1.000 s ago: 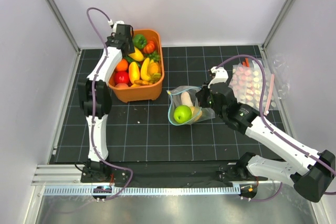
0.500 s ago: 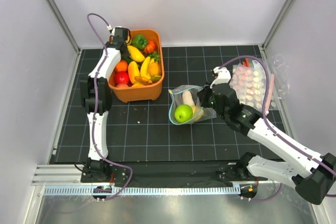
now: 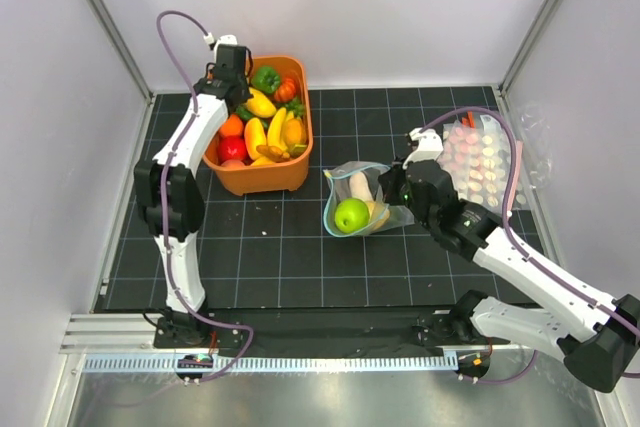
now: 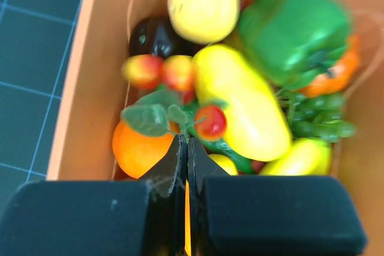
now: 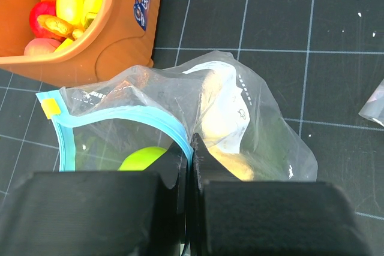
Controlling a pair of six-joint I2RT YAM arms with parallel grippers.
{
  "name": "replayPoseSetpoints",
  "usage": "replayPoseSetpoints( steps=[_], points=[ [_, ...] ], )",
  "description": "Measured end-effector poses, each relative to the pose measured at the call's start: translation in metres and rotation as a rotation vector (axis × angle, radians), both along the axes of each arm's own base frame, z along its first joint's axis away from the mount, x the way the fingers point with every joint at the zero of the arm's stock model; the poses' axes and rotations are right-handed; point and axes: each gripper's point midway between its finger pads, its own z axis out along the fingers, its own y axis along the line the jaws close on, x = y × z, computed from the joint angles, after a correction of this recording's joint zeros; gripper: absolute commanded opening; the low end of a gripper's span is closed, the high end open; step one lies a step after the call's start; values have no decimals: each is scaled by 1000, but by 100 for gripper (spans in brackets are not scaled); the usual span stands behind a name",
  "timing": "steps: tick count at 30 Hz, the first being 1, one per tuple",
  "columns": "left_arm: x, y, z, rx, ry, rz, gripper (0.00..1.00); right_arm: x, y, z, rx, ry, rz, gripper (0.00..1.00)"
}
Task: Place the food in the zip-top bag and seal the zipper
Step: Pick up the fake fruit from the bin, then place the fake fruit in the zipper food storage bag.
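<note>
The orange basket (image 3: 262, 179) at the back left holds the toy food. My left gripper (image 3: 236, 95) reaches into its far left corner. In the left wrist view it (image 4: 186, 142) is shut on the green stem of a cherry tomato sprig (image 4: 210, 122), beside an orange (image 4: 137, 148) and a yellow pepper (image 4: 243, 103). The zip-top bag (image 3: 362, 175) lies mid-table, mouth facing left, with a green apple (image 3: 351, 215), a white radish (image 3: 358, 187) and a lemon (image 3: 376, 213) inside. My right gripper (image 5: 191, 142) is shut on the teal zipper (image 5: 120, 115) at the bag's rim.
Crinkled clear packs with pink dots (image 3: 478, 162) lie at the right, close behind my right arm. The basket's near wall (image 5: 114, 34) stands just left of the bag. White walls enclose the black gridded mat (image 3: 270, 247) on three sides.
My left gripper has shut inside the basket and the left arm's elbow has swung out to the left. The right gripper and bag have shifted slightly to the right.
</note>
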Motion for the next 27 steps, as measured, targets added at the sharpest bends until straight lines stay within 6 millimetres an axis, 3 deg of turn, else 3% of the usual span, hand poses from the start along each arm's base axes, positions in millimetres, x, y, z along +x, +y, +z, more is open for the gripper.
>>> replayPoseSetpoints(
  steps=[4, 9, 14, 17, 24, 27],
  points=[
    [-4, -8, 25, -11, -57, -18, 0, 0, -3, 3, 2, -9, -11, 1],
    [-14, -26, 30, 5, -62, -59, 0, 0, -4, 4, 3, -14, -17, 1],
    [-49, -60, 33, 16, -40, -153, 0, 0, -4, 5, 3, -15, -17, 1],
    [-78, -73, 58, 4, -73, -210, 0, 0, -4, 4, 3, -14, -14, 1],
    [-157, -100, 157, -90, -282, -345, 0, -1, -3, 4, 3, -11, -9, 1],
    [-192, -125, 179, -152, -338, -460, 0, -1, -3, 3, -1, -9, -5, 1]
  ],
)
